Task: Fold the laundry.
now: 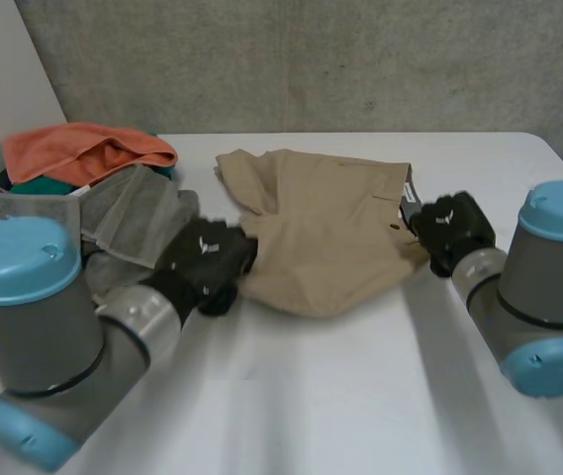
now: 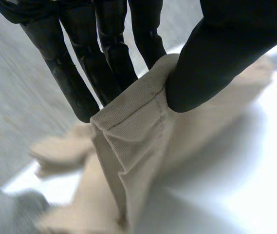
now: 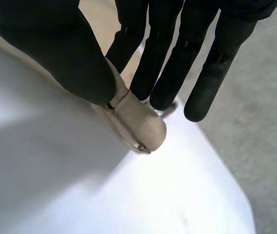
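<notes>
**Tan garment pinched at both side edges, open table in front**

Head view: a tan garment [image 1: 326, 233] was held with its near part lifted off the white table [image 1: 360, 396], roughly midway between the two arms. The left hand [image 1: 207, 262] was at its left edge and the right hand [image 1: 449, 228] at its right edge, by a small tag. Just beside the left hand, a grey cloth [image 1: 133, 218] sprawled over a heap topped by an orange cloth [image 1: 83, 148], crowding that side of the table. The grey cloth's near edge came close to the garment but I could not tell if they touched. The table was bare from the garment's near edge to the arms, and bare again to the right of the right hand. A grey wall [image 1: 360, 59] stood behind the far edge.

Left wrist view: the left hand [image 2: 221, 53] had its thumb pressed against straight fingers [image 2: 70, 83], a folded hem of the tan garment [image 2: 133, 141] nipped between them. The cloth hung from that grip to the table [image 2: 245, 185], which lay bare beside it.

Right wrist view: the right hand [image 3: 55, 48] pinched a thick seamed edge of the tan garment [image 3: 138, 126] between thumb and fingers [image 3: 162, 73]. Bare table [image 3: 128, 195] spread beneath the pinched edge, running to a rounded table corner.
</notes>
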{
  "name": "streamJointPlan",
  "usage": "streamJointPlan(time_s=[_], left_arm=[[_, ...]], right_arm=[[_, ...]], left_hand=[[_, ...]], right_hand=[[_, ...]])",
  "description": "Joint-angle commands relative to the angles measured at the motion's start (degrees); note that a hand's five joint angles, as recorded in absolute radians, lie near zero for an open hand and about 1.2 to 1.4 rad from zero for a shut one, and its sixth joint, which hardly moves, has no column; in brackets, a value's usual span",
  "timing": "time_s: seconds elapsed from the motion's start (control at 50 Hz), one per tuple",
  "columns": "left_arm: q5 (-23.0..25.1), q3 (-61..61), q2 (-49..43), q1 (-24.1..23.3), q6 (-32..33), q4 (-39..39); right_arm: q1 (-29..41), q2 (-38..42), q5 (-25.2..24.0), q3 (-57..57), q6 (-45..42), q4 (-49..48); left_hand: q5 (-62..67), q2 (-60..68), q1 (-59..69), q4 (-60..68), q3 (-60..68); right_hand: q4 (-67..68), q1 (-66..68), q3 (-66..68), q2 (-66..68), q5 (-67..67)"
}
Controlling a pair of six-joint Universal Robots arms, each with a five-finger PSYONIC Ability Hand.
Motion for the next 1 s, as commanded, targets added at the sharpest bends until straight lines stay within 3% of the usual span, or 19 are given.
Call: streamJointPlan(time_s=[0.02,0.16,0.26,0.38,0.5,0.6,0.72,0.8,0.88,1.0], left_arm=[[0.0,-3.4,9.2,-1.4,0.7,-16.7],[0.1,-4.6,10.7,-5.0,1.1,-29.3],[0.9,-4.9,10.4,-10.6,1.0,-40.0],[0.3,-3.6,11.2,-15.4,1.1,-42.3],[0.0,1.6,9.8,-12.0,2.7,-39.9],[0.0,7.8,4.4,-6.7,7.8,-30.1],[0.0,16.3,-7.3,-1.8,11.5,-5.2],[0.4,22.0,-15.8,0.0,12.8,7.2],[0.7,29.3,-25.1,1.0,12.9,14.4],[0.8,38.4,-34.1,1.6,12.9,17.3]], right_arm=[[-0.4,-9.4,0.2,7.7,-6.3,8.8],[-0.5,-17.0,1.1,12.8,-13.1,24.1],[-0.8,-22.8,1.2,18.3,-19.1,30.8],[-1.2,-27.8,0.5,21.6,-20.7,33.0],[-2.4,-27.9,0.3,20.9,-20.7,32.4],[-3.0,-25.2,-1.2,15.9,-18.5,22.8],[-2.7,-13.6,-1.1,7.7,-10.5,10.0],[-2.2,-6.1,-1.0,1.3,-7.0,4.7],[-2.0,2.8,0.0,-5.6,-5.8,-1.3],[-2.0,12.4,1.6,-13.3,-4.4,-12.7]], left_hand=[[12.8,11.3,14.1,11.2,11.4],[12.8,11.3,14.1,11.2,11.4],[12.8,11.3,14.1,11.2,11.4],[12.8,11.3,14.1,11.2,11.4],[12.8,11.3,14.1,11.2,11.4],[12.8,11.3,14.1,11.2,11.4],[12.8,11.3,14.1,11.2,11.4],[12.8,11.3,14.1,11.2,11.4],[12.8,11.3,14.1,11.2,11.4],[12.8,11.3,14.1,11.2,11.4]], right_hand=[[11.2,15.0,11.6,12.2,12.4],[11.2,15.0,11.6,12.2,12.4],[11.2,15.0,11.6,12.2,12.4],[11.2,15.0,11.6,12.2,12.4],[11.2,15.0,11.6,12.2,12.4],[11.2,15.0,11.6,12.2,12.4],[11.2,15.0,11.6,12.2,12.4],[11.2,15.0,11.6,12.2,12.4],[11.2,15.0,11.6,12.2,12.4],[11.2,15.0,11.6,12.2,12.4]])
